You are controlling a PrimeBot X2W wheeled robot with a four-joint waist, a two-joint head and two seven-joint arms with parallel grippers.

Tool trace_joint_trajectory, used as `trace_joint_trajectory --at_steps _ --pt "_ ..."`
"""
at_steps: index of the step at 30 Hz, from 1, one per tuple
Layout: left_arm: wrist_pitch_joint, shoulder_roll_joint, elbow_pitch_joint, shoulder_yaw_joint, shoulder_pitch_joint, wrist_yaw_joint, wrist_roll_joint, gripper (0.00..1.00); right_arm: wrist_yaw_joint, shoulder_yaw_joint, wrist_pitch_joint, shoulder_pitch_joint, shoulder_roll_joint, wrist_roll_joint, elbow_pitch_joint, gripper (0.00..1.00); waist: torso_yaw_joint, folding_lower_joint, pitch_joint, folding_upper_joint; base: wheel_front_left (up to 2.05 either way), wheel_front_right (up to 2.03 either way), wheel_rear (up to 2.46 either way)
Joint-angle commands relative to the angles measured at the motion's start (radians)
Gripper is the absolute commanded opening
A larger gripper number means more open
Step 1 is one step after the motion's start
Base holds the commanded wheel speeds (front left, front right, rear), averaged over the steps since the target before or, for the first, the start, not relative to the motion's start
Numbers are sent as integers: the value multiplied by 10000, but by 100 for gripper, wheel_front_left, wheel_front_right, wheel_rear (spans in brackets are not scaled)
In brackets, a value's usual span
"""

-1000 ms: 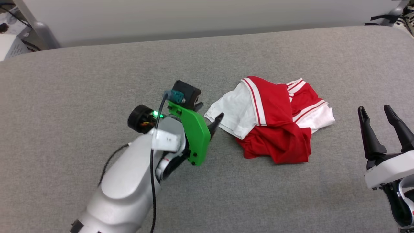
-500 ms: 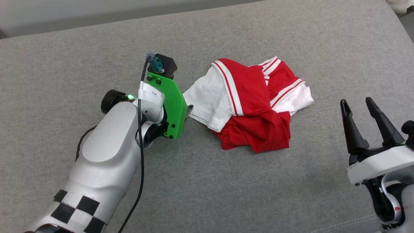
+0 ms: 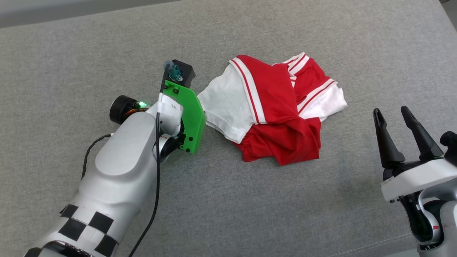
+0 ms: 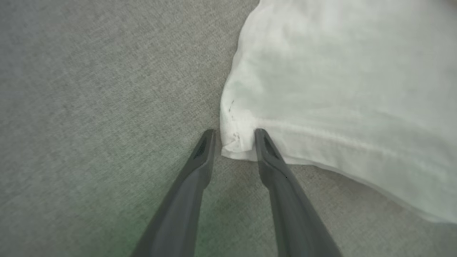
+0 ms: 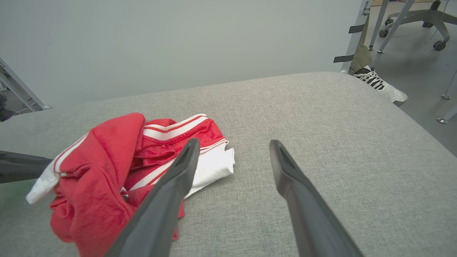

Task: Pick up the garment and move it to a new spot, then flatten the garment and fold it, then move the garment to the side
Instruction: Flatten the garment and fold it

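Left gripper (image 4: 234, 134) jaws stand apart, astride a white sleeve corner of the garment (image 3: 278, 110); right gripper (image 3: 391, 111) jaws stand wide apart, empty.
The garment lies crumpled on the grey fabric surface (image 3: 250, 214), between the grippers. A pale wall (image 5: 178, 43) stands behind the far edge. The right edge is rounded, with a shoe (image 5: 380, 85) on the floor beyond it. Bare surface lies in front and to the right.

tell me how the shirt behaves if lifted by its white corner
Likely floppy: the garment lies crumpled in soft folds, so it should hang limp from the corner. The left gripper straddles only that corner's tip, so the cloth might slip out.
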Motion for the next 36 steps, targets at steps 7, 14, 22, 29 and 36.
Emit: trace_joint_trajectory --at_steps 7,14,22,29,36 --pt "-941 -2 237 186 250 -130 -510 0 -7 -122 146 -139 -216 -51 86 100 460 0 -169 -1 0 0 0" --pt "-1830 580 -255 800 517 -136 -953 0 -7 -223 629 82 -357 -56 291 100 1056 0 -910 -1 0 0 0" --pt "-1930 1754 -1510 1425 1499 163 -1303 0 -7 -414 1203 492 -260 -178 433 100 1689 0 -1468 -1 0 0 0" --pt "-1799 2626 -2631 2073 2818 680 -1807 0 -7 -593 1542 678 -138 -269 424 100 2068 0 -1557 -1 0 0 0" --pt "-1710 2976 -2729 2170 3641 1011 -1887 0 -7 -670 1841 672 -48 -386 379 100 2272 0 -1410 -1 0 0 0"
